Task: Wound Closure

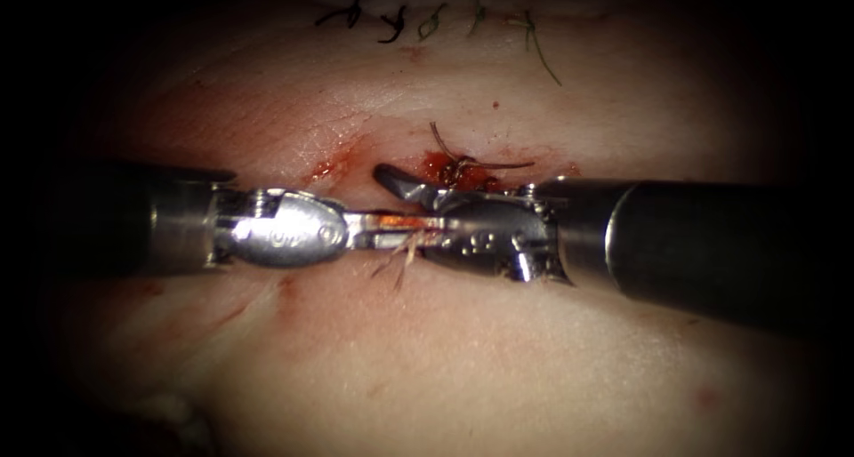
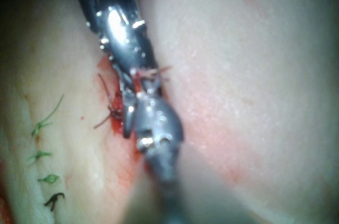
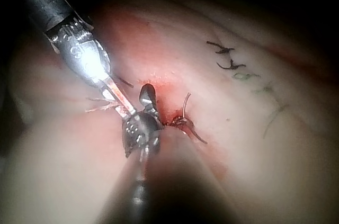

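Observation:
On the tissue (image 1: 427, 359), my left tool (image 1: 425, 230) reaches in from the left, its jaws shut on pale frayed thread (image 1: 400, 260) that hangs from its tip. My right tool (image 1: 407, 212) meets it from the right with jaws open; one jaw points up and left by the knot, the other lies under the left tool's tip. A knotted stitch (image 1: 458, 172) with short cut ends sits in red fluid on the cut (image 1: 342, 162), just behind the tools. The frayed thread (image 3: 100, 107) also shows beside the left tool (image 3: 121, 99), and at the left tool's tip (image 2: 142, 78). I see no needle.
A row of older dark and green stitches (image 1: 427, 20) lies on the far tissue, also seen as stitches (image 2: 45, 155) and stitches (image 3: 228, 57). Red fluid stains the tissue around the knot (image 3: 180, 123). The right tool's shaft (image 1: 712, 244) crosses the right half.

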Controlling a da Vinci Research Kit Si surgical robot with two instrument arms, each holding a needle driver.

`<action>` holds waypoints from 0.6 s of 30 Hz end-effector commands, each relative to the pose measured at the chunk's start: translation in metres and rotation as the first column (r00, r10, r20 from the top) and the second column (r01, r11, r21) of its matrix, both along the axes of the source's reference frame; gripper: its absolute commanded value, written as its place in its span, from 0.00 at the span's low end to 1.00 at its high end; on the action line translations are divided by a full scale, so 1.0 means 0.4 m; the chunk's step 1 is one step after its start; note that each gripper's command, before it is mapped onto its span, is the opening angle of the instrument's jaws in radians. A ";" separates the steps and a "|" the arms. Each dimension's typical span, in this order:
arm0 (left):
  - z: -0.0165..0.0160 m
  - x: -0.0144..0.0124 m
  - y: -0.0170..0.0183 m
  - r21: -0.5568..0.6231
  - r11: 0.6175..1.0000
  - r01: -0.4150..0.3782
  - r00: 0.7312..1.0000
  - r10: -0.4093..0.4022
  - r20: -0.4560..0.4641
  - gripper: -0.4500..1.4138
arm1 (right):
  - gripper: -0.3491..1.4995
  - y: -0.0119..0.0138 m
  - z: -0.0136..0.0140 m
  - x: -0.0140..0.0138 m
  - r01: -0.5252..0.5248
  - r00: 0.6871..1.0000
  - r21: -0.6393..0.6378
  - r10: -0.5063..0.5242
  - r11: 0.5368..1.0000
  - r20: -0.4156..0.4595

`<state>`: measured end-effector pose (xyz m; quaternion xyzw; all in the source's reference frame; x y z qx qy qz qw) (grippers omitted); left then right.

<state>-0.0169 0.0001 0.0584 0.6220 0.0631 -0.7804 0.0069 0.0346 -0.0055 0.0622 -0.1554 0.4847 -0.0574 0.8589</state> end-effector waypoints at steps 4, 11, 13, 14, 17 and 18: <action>0.0015 -0.0013 -0.0011 0.001 1.000 0.001 1.000 -0.001 -0.001 0.00 | 0.00 -0.0007 0.0012 0.0012 0.004 1.000 0.007 -0.004 1.000 0.004; 0.0011 -0.0002 -0.0017 0.005 1.000 0.001 1.000 -0.001 -0.002 0.00 | 0.00 0.0004 0.0001 0.0003 0.017 0.999 0.027 -0.017 0.999 0.029; 0.0010 0.0002 -0.0017 0.004 1.000 0.003 1.000 -0.003 -0.005 0.00 | 0.00 0.0004 0.0000 0.0001 0.019 0.999 0.029 -0.020 0.999 0.030; 0.0009 0.0005 -0.0016 0.004 1.000 0.004 1.000 -0.004 -0.006 0.00 | 0.00 0.0001 -0.0001 -0.0001 0.025 0.999 0.026 -0.026 0.999 0.037; 0.0002 0.0025 -0.0009 0.003 1.000 0.010 1.000 -0.010 -0.008 0.00 | 0.00 -0.0005 -0.0004 -0.0014 0.032 0.999 0.015 -0.033 0.999 0.044; 0.0000 0.0033 -0.0006 0.003 1.000 0.015 1.000 -0.015 -0.010 0.00 | 0.00 -0.0007 -0.0006 -0.0023 0.031 0.998 0.014 -0.032 0.999 0.050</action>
